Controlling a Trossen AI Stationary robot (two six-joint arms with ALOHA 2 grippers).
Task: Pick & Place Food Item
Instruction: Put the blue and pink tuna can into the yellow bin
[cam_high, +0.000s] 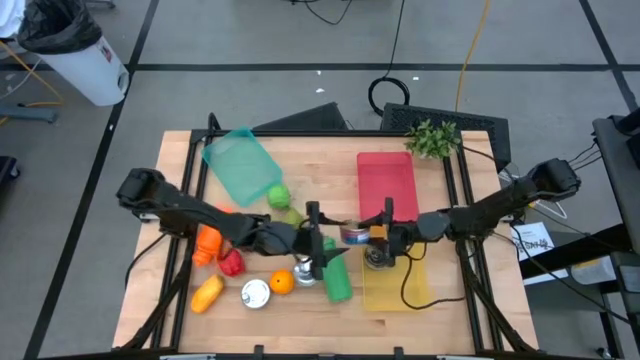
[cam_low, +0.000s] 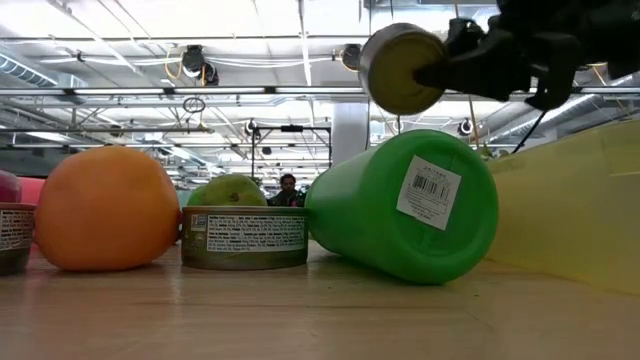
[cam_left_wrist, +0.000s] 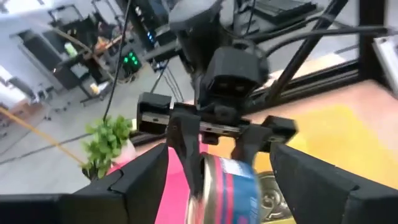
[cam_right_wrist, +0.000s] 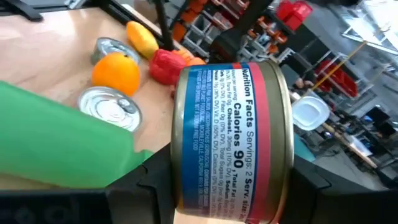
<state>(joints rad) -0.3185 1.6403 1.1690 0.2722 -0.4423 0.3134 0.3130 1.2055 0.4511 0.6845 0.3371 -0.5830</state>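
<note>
surface: the light wooden surface (cam_high: 300, 315) holds all the food and the trays.
red tray: a flat red plastic tray (cam_high: 386, 180) lies at about 1 o'clock from the middle of the surface.
teal box: a see-through teal plastic box (cam_high: 241, 165) lies at about 11 o'clock.
yellow tray: a see-through yellow plastic tray (cam_high: 395, 285) lies at about 5 o'clock, just below the red tray.
green cup: a green plastic cup (cam_low: 405, 205) lies on its side, near the middle, beside the yellow tray.
left end effector: the left end effector (cam_high: 322, 250) is at the middle of the surface. Its fingers are apart and hold nothing.
right end effector: the right end effector (cam_right_wrist: 217, 180) is just at 3 o'clock from the left one. It grips the can.
can: a round metal can with a red and blue label (cam_right_wrist: 233, 140) is up in the air, above the top edge of the yellow tray.
orange: a round orange fruit (cam_low: 105, 210) sits at about 7 o'clock, next to a flat tin (cam_low: 245, 240).
</note>
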